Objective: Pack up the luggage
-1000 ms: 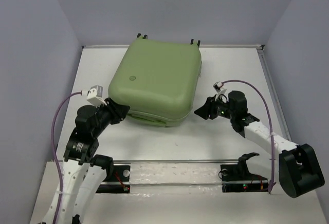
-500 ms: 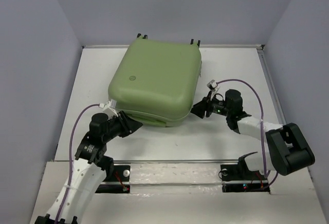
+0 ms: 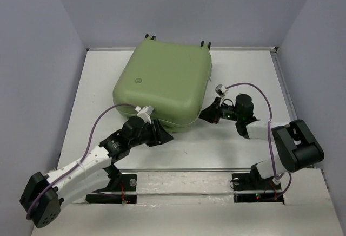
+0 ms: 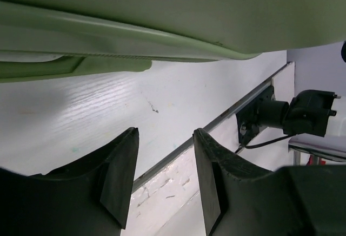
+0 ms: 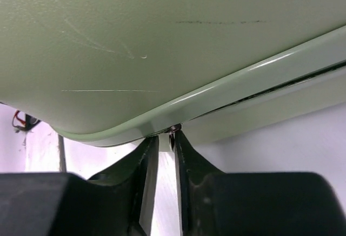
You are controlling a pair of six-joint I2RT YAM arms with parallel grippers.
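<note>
Swung left hand [image 3: 164, 137] from left side of luggage [image 3: 165, 82] to front edge, half open, empty. Nudged right hand [image 3: 204, 115] onto front-right seam, near-shut on zip pull [image 5: 173, 129]. Lies closed mid-table [image 3: 243, 73]; zipping prob. next.

White table [image 4: 65, 117] spreads ahead of the left gripper [image 4: 164, 138], with a small dark scuff [image 4: 153, 107] just past its tips. A metal rail [image 4: 216, 123] crosses beyond, slanting rightward.

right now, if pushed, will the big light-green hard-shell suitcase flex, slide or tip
The light-green hard-shell suitcase probably stays stiff; its moulded shell looks rigid. Lying flat and broad on the white table, it should slide, not tip.
</note>
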